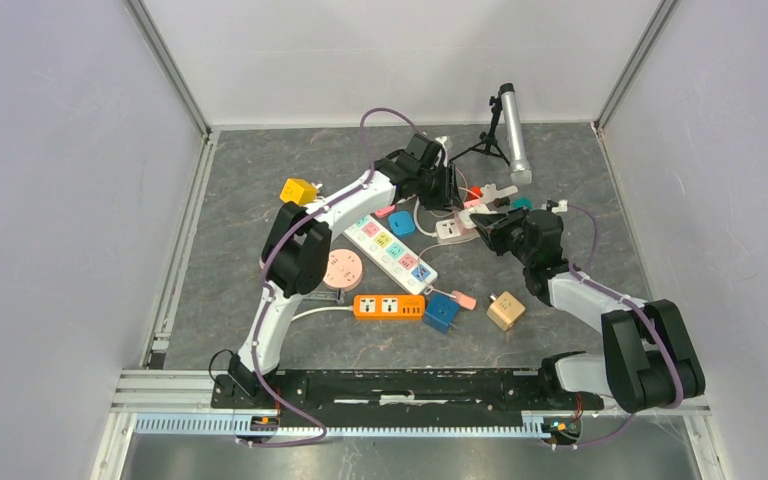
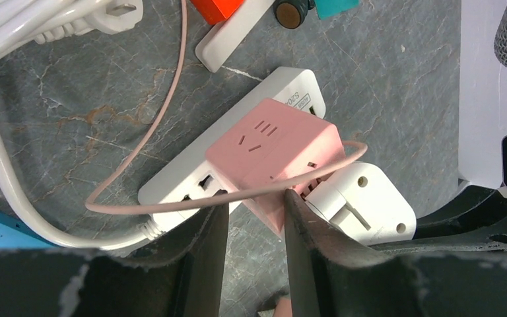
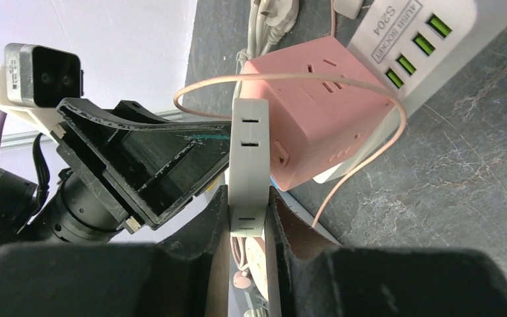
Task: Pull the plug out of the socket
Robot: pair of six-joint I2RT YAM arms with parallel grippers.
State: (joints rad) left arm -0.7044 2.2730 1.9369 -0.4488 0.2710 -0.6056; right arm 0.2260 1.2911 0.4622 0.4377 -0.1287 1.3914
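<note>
Claw on the right arm (image 3: 247,206) is pressed together on the flat white plug (image 3: 247,152), which sits plugged into the side of the pink cube socket (image 3: 323,112). Left claw (image 2: 256,205) is spread, straddling the cube's near corner, with a gap showing at one finger. The cube rests on a white power strip (image 3: 436,39) on the grey desk (image 3: 455,198). A thin pink cable (image 2: 183,26) loops over it.

You have an orange strip (image 1: 389,307) near the front, with a blue cube (image 1: 442,313) just beside its right end and a tan cube (image 1: 505,310) further right. A pink disc (image 1: 343,269) lies left of a long white strip (image 1: 392,246). A yellow cube (image 1: 299,190) sits further left, and a tripod (image 1: 482,140) stands at the back.
</note>
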